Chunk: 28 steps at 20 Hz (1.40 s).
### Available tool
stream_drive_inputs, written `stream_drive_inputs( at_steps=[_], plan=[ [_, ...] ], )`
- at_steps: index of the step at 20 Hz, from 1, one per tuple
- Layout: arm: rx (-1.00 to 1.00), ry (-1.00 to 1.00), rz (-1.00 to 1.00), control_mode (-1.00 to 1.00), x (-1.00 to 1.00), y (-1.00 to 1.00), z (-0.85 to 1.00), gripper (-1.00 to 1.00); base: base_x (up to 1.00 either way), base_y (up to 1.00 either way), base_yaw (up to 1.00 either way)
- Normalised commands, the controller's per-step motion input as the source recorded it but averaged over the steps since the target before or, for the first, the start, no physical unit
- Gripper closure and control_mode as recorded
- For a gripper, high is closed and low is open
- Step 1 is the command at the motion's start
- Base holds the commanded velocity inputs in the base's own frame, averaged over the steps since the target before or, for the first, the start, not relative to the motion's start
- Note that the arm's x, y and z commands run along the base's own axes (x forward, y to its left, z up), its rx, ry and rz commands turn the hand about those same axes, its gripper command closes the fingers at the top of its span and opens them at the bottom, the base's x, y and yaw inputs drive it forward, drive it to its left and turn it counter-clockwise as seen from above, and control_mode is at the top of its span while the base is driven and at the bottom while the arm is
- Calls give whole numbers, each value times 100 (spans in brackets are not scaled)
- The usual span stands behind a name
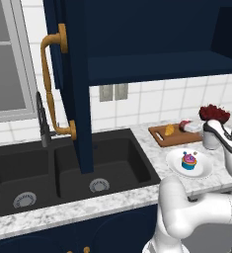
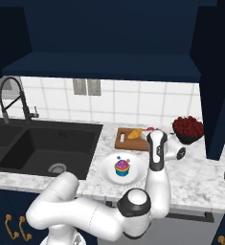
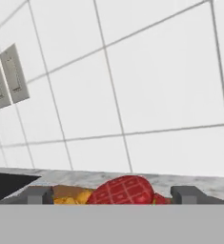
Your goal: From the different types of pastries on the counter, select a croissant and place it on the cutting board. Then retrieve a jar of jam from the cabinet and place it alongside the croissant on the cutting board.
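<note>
At the near counter edge: frosted cupcake (image 2: pixel 122 167) sits unused on its round white plate (image 2: pixel 107 173).
Beyond it, your gripper (image 3: pixel 112 194) stands with jaws apart astride the squat red jam jar (image 3: pixel 125 190). The jar rests beside the golden croissant (image 2: pixel 135 134) on the brown wooden cutting board (image 2: pixel 124 142), evidently released.

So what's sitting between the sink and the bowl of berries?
In the right base view, a white plate holding the cupcake lies between the sink and the berry bowl, with the cutting board behind it.
</note>
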Motion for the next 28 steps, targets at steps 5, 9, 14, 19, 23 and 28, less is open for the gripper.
stream_drive_inputs(
  at_steps=[5, 9, 14, 19, 23, 28],
  plan=[
    [0, 0, 0, -100, -36, -18, 73, -100, 0, 0, 0],
    [0, 1, 0, -100, -19, -6, 11, -100, 0, 0, 0],
    [0, 15, -19, -100, -46, -28, 28, -100, 0, 0, 0],
    [0, 21, -38, -100, -79, -78, 37, -100, 0, 0, 0],
    [-1, 3, -20, -100, -43, -12, 2, -100, 0, 0, 0],
    [-3, 0, -58, -100, -95, -20, 1, -100, 0, 0, 0]
  ],
)
